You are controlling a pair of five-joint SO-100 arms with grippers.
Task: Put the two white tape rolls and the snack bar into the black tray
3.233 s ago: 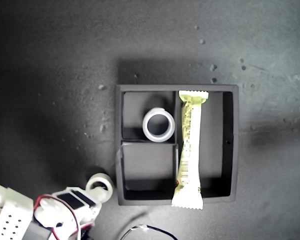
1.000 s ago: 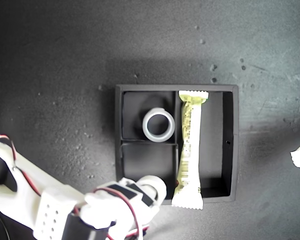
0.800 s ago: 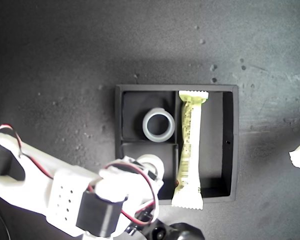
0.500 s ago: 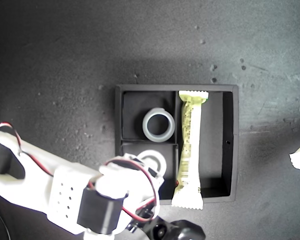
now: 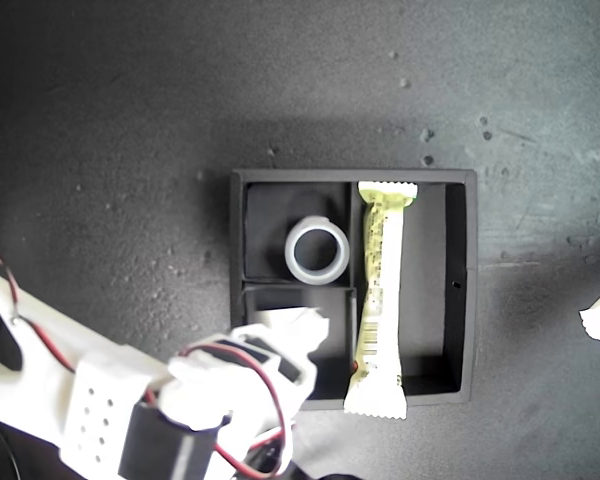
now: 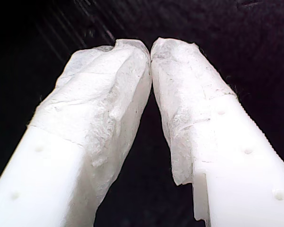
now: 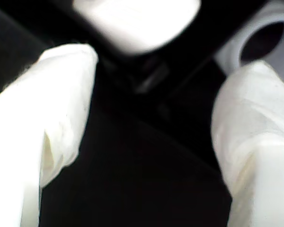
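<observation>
Hovering over the black tray's (image 5: 470, 290) small compartment nearest the exterior view's bottom, my second gripper (image 5: 292, 330) stands with its jaws spread wide and nothing between them; its padded fingers (image 7: 61, 118) frame a dark floor. The wider white tape roll (image 5: 317, 251) lies flat in the other small compartment, just beyond that gripper, and shows again past one finger (image 7: 267, 40) in the second wrist view. The smaller tape roll shows white at the top of that view; the arm covers only part of its compartment. The snack bar (image 5: 378, 300) lies lengthwise in the long compartment, its lower crimped end overhanging the tray wall. My first gripper (image 6: 150, 52) has its wrapped tips touching, holding nothing, over dark ground.
</observation>
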